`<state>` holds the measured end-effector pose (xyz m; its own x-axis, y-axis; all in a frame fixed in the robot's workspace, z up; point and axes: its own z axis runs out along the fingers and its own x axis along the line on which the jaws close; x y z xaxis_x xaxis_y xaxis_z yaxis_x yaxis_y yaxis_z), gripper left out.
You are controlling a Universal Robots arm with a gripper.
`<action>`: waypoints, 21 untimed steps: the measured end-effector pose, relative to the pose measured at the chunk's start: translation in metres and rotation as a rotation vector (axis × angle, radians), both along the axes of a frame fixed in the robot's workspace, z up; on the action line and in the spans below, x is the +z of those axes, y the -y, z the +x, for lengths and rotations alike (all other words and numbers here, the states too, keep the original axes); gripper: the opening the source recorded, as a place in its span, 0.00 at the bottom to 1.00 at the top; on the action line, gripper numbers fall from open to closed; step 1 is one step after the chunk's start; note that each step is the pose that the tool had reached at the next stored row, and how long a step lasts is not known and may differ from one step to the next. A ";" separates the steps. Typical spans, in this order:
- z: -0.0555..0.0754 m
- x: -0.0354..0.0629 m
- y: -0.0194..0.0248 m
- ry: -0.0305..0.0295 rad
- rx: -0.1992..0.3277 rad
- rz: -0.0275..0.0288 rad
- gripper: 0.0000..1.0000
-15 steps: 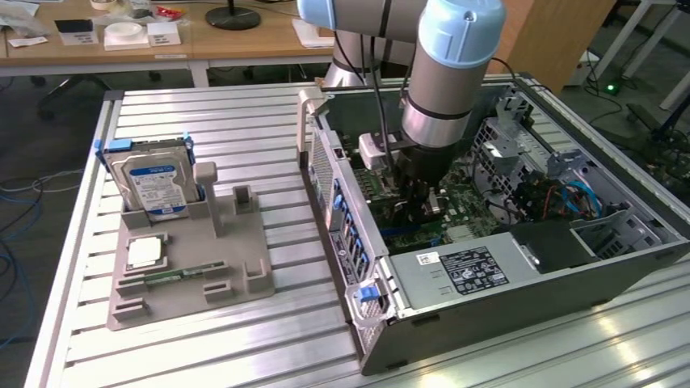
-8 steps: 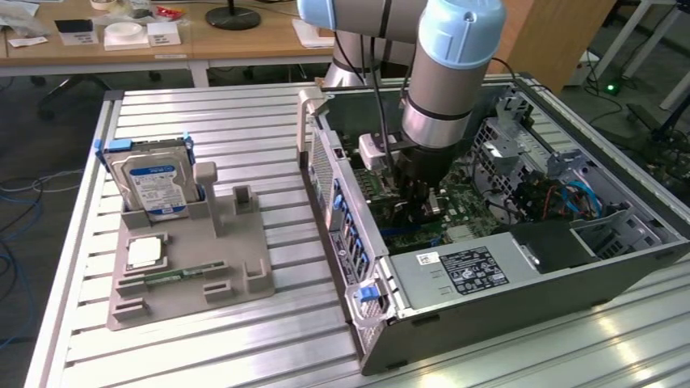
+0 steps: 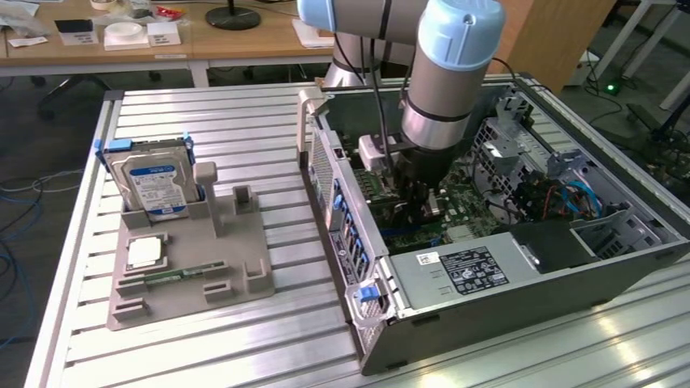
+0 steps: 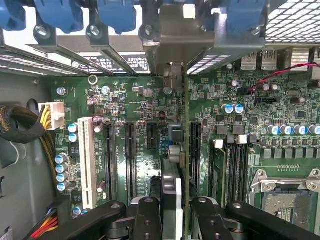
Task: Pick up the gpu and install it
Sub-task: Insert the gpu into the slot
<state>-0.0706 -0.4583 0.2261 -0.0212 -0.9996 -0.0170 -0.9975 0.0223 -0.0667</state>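
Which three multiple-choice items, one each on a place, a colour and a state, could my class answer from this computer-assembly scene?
1. Where does the hard drive stand?
A in the grey holder on the table
B on the floor
C on the wooden desk

2. What colour are the arm's joint covers?
A red
B light blue
C black

3. How is the gripper?
A open, empty
B shut on the gpu
C shut on a cable

Answers:
1 A: it stands upright in the holder, at the exterior view's left of the computer case.
2 B: the exterior view shows them light blue.
3 B: the fingers clamp the card edge-on above the motherboard.
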 end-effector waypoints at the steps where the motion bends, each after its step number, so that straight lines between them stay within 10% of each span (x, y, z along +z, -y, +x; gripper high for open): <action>1: 0.000 -0.0005 0.0001 -0.0003 0.000 -0.0003 0.28; 21: -0.002 -0.0121 0.0000 -0.0022 0.000 0.0003 0.28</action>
